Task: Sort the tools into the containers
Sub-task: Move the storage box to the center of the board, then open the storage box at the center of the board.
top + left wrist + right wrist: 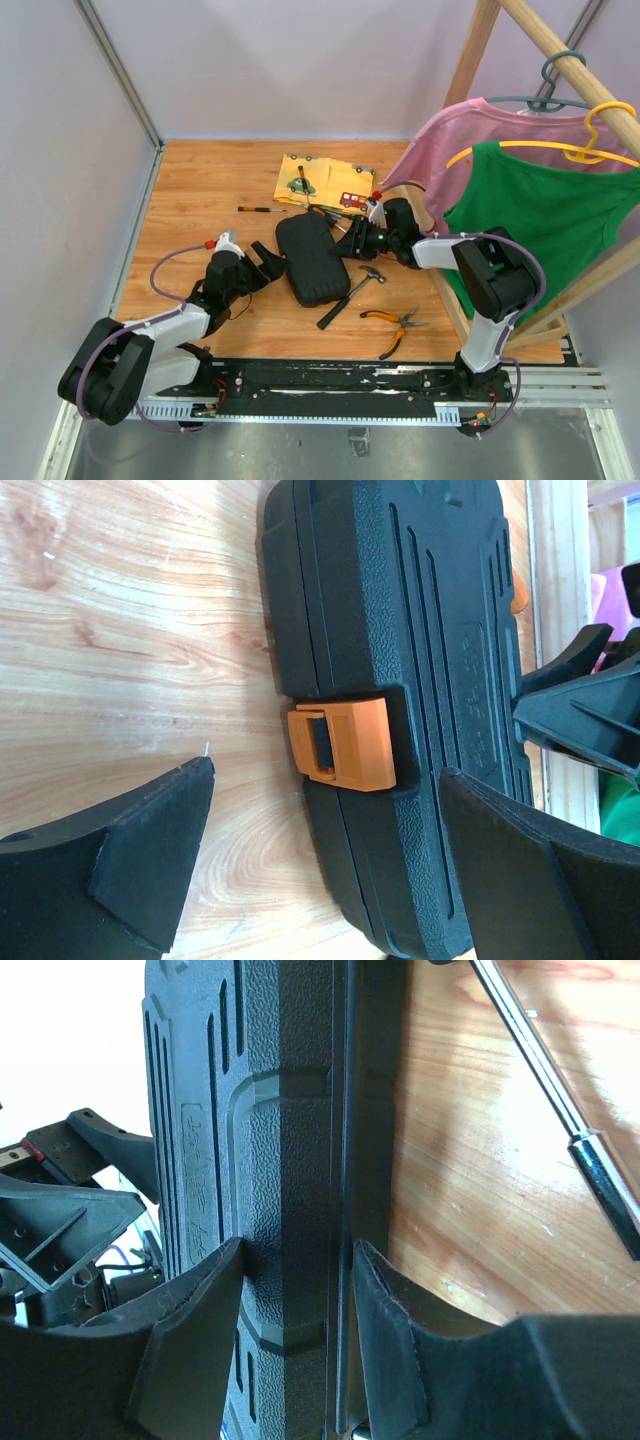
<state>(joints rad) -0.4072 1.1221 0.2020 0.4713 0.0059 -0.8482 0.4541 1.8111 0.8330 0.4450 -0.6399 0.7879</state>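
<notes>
hammer right of tool case

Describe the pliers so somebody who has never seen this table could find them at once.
Find the black tool case lying closed in the middle of the wooden table. Nearer the arms' bases and to its right, just past the black-handled hammer, lie the pliers. Their orange handles, spread apart, set them apart from the hammer.

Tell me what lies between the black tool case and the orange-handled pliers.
The claw hammer lies there, slanted, between the tool case and the pliers. The top view shows it.
</notes>
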